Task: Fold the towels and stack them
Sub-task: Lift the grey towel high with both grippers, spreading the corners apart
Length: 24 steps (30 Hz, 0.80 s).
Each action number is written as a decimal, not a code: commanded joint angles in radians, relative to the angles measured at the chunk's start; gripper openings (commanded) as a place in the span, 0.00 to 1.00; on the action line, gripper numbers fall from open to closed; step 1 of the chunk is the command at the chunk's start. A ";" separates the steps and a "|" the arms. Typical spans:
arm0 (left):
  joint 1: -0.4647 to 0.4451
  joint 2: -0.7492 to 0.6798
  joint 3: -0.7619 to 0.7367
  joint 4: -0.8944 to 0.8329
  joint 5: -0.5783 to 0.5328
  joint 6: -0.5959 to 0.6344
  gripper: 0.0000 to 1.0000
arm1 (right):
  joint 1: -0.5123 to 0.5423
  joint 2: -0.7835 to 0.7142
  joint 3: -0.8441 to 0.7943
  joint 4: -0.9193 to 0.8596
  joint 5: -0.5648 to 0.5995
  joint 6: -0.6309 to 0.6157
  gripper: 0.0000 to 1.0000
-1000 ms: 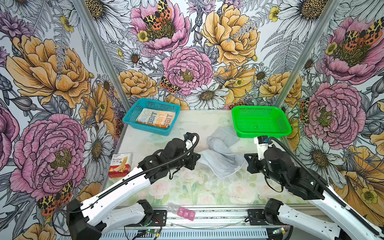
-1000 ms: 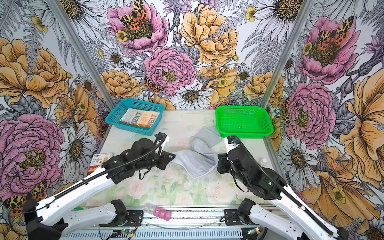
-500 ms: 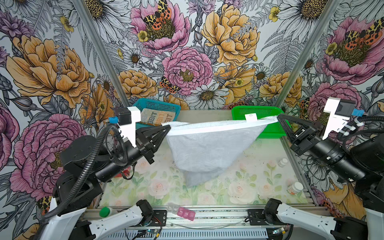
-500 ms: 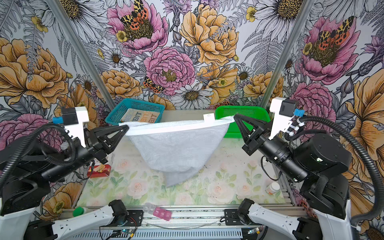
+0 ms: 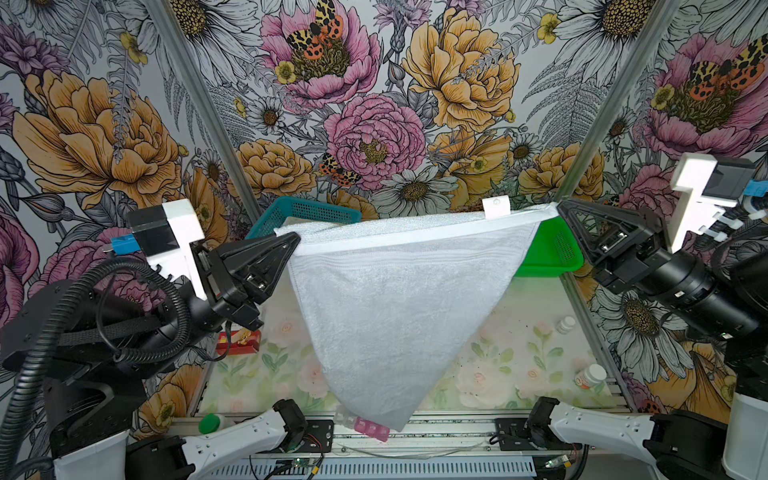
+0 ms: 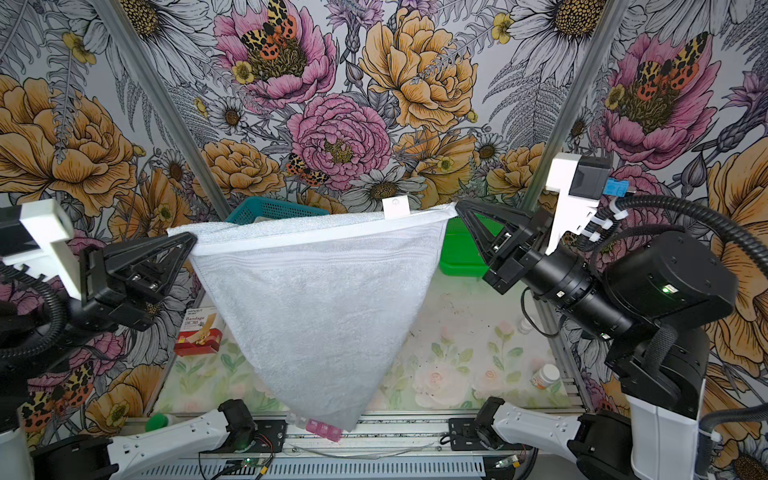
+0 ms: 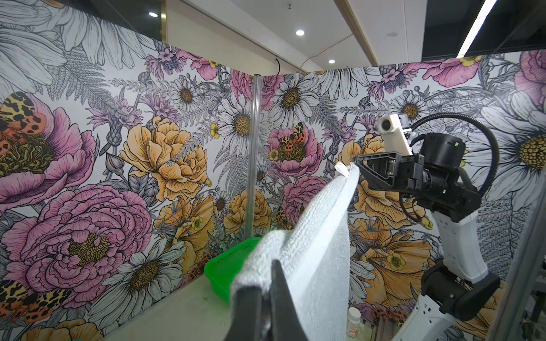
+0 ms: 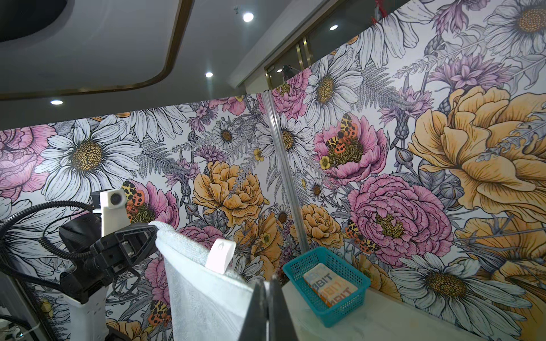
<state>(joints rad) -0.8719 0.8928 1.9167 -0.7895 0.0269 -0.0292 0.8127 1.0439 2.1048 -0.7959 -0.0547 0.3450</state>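
A large pale grey-white towel (image 5: 399, 299) (image 6: 320, 299) hangs high over the table, its top hem pulled taut and its body drooping to a point near the front rail. My left gripper (image 5: 296, 241) (image 6: 193, 240) (image 7: 266, 283) is shut on the towel's left corner. My right gripper (image 5: 559, 208) (image 6: 457, 206) (image 8: 268, 283) is shut on the right corner. A white tag (image 5: 496, 206) (image 8: 220, 255) stands up from the hem near the right gripper. A folded striped towel (image 8: 328, 288) with lettering lies in the teal basket (image 8: 325, 295) (image 5: 307, 210).
A green basket (image 5: 552, 253) (image 7: 227, 271) stands at the back right, partly behind the towel. A red bandage box (image 6: 199, 336) lies at the table's left edge. Two pill bottles (image 5: 590, 376) (image 5: 565, 324) sit at the right edge. A pink pill box (image 5: 372, 428) lies on the front rail.
A second ago both grippers were down at the crumpled pale towel on the table. They have since risen and spread apart, stretching it in the air; it is stretched wider and hangs fuller than half a second ago.
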 commanded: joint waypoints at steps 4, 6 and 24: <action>0.028 0.035 0.104 0.003 0.010 0.045 0.00 | -0.006 -0.054 0.090 0.055 0.060 -0.037 0.00; 0.034 0.063 0.155 0.003 0.036 0.047 0.00 | -0.005 -0.058 0.111 0.055 0.062 -0.043 0.00; 0.134 0.163 0.389 0.026 0.193 0.032 0.00 | -0.006 -0.044 0.243 0.057 0.045 -0.060 0.00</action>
<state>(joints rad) -0.7605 1.1099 2.2585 -0.8124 0.2714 -0.0002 0.8127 1.0424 2.2776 -0.8173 -0.0963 0.3111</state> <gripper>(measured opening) 0.065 0.046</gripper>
